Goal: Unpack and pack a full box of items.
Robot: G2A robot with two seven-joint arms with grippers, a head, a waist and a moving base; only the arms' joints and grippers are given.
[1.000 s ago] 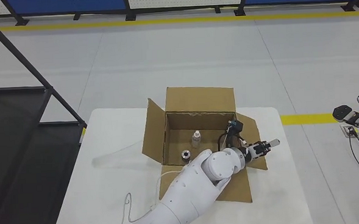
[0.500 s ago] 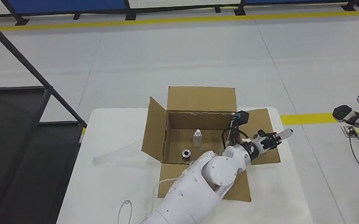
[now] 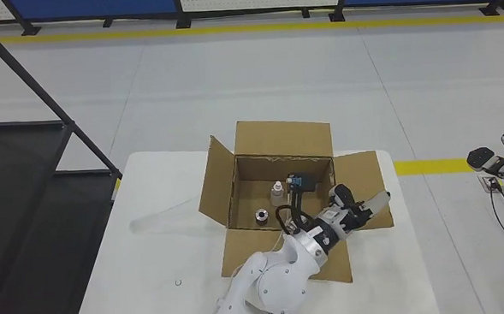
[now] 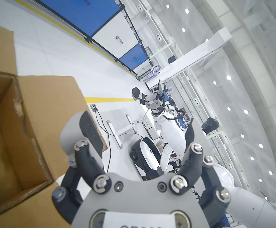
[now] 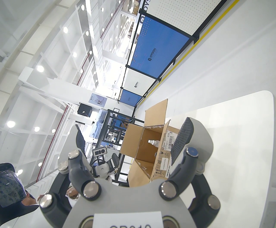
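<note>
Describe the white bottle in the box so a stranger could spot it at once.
On the white table stands an open cardboard box. On its floor the small white bottle stands upright, slim and pale. Its neighbour, a dark round item, is squat and sits nearer the robot.

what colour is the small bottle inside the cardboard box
The bottle looks white, top included; it shows best in the right wrist view.
</note>
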